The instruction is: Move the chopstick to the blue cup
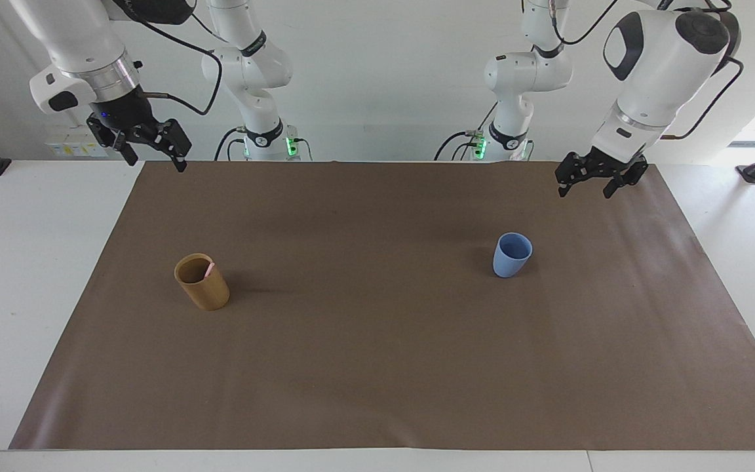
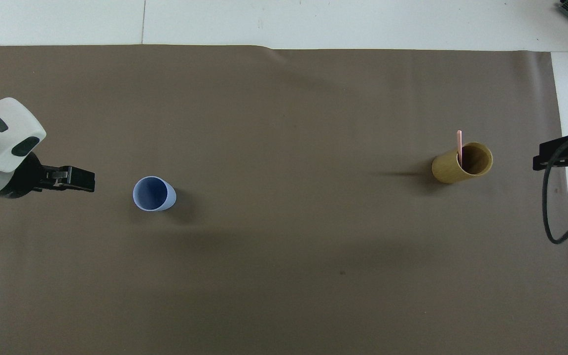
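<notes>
no words to read, no numbers, no labels but a blurred one on the back wall, no brand names in either view

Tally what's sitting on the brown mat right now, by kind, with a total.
Cups: 2, the blue cup and the tan cup
Chopsticks: 1, the chopstick standing in the tan cup
Total: 3
</notes>
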Controlling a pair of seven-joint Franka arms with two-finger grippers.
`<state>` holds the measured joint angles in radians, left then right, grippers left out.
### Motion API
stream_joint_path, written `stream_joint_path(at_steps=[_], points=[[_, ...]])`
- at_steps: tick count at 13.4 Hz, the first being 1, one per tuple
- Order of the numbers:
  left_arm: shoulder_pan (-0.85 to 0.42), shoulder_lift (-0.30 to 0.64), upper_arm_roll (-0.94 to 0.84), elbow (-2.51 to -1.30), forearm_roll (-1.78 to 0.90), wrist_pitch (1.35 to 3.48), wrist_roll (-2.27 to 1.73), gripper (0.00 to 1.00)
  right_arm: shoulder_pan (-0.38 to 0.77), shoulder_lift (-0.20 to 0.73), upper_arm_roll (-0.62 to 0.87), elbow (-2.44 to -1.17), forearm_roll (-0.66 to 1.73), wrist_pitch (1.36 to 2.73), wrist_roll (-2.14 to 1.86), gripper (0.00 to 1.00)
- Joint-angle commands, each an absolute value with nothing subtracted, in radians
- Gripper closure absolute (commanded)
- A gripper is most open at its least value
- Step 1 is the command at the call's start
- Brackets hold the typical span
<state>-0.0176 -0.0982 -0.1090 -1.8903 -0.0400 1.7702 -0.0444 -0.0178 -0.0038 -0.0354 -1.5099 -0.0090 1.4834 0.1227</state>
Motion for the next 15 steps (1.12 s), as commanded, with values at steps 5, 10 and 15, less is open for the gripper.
stream_joint_path(at_steps=[5, 10, 15], points=[[-0.069, -0.095, -0.097, -2.098, -0.073, 2.028, -0.181, 0.00, -0.021, -0.026, -0.031, -1.537, -0.015, 1.499, 0.127, 0.00], [-0.104, -0.055, -0.097, -2.197, -0.107, 2.114, -0.184, 0.00, -0.021, -0.026, -0.029, -1.537, -0.015, 1.500, 0.127, 0.00], [-0.118, -0.014, -0.097, -2.229, -0.107, 2.167, -0.184, 0.00, -0.021, -0.026, -0.031, -1.537, -0.015, 1.500, 0.127, 0.00]])
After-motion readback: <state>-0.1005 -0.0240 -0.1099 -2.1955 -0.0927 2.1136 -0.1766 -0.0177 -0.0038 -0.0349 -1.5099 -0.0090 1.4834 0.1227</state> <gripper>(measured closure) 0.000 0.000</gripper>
